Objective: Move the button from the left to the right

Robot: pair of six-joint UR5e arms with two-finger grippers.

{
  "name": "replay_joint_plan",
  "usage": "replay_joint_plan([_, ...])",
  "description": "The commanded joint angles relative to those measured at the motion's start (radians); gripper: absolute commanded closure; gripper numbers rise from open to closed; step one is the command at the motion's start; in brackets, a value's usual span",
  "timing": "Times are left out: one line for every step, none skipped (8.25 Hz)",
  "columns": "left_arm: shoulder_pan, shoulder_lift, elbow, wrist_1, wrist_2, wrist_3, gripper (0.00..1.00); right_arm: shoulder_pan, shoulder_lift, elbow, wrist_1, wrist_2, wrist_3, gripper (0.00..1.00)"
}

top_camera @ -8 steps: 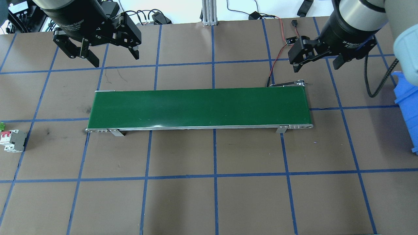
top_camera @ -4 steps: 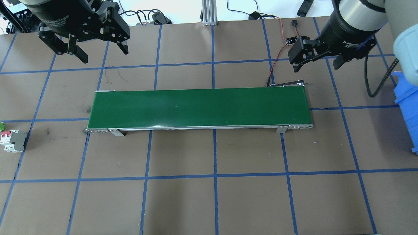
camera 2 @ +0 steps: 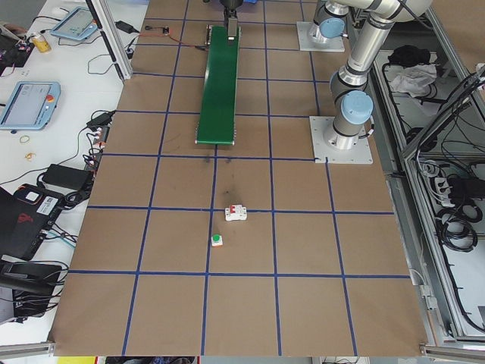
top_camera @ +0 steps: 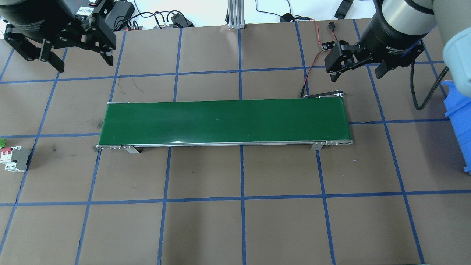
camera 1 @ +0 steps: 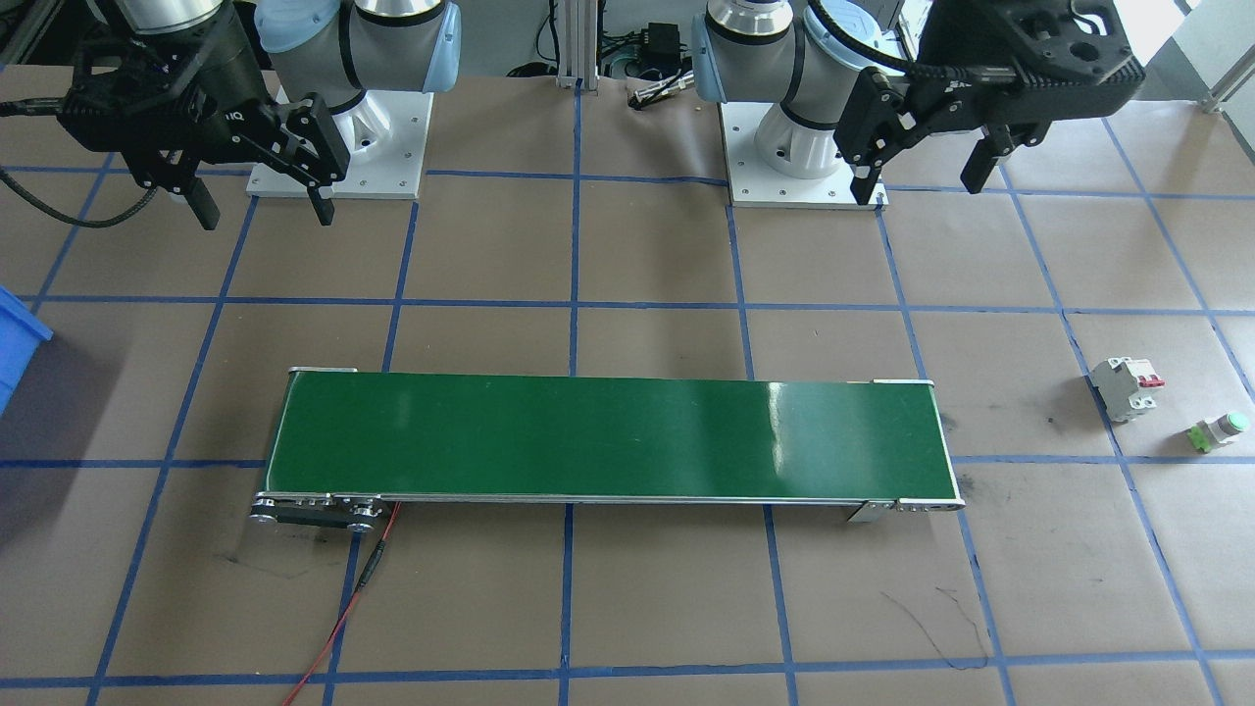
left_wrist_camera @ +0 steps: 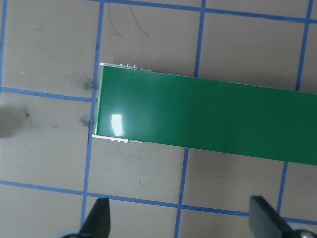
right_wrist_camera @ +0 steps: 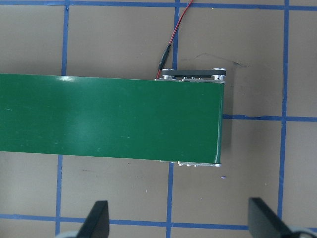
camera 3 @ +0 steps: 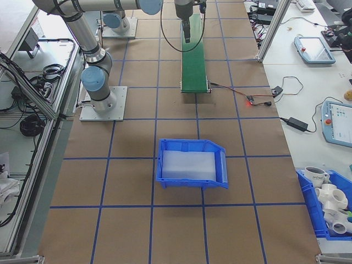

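left gripper [top_camera: 59, 51]: fingers spread wide, holding nothing; it hangs in the air at about 10 o'clock from the belt's left end in the overhead view, well apart from the button.
button [camera 1: 1216, 431]: sits on the table past the belt's left end, on the robot's left; from the front it lies at about 3 o'clock from the belt, near that view's right edge. In the overhead view only a green sliver shows at the left border, at about 9 o'clock from the belt.
breaker [camera 1: 1124, 386]: white with red levers, just beside the button, at about 11 o'clock from it in the front view; not touching as far as the side view shows.
belt [top_camera: 224, 122]: long green conveyor across the table's middle, nothing on it.
right gripper [top_camera: 357, 66]: fingers apart, empty, above the table at about 12 o'clock from the belt's right end.
bin [camera 3: 191, 164]: blue, on the robot's far right, well apart from the belt.
handling: probably light, rigid plastic; smooth, so it could slip or tip under an off-centre pinch. The round cap likely rolls out of the pads.
grasp: best judged across the flat sides of the boxy base, low down, fingers clear of the breaker.
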Motion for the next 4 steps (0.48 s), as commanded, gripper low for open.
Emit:
replay_joint_plan([0.193,-0.004,0.003,-0.016,0.014,0.169,0.0,0.0,0.0,0.0,0.0,0.0,0.0,0.0])
replay_joint_plan([0.341,-0.021,0.003,-0.019,0.014,0.299,0.0,0.0,0.0,0.0,0.0,0.0,0.0,0.0])
replay_joint_plan([0.492,-0.05,0.005,-0.007,0.011,0.398,0.0,0.0,0.0,0.0,0.0,0.0,0.0,0.0])
replay_joint_plan([0.622,-0.098,0.006,-0.007,0.017,0.42,0.0,0.0,0.0,0.0,0.0,0.0,0.0,0.0])
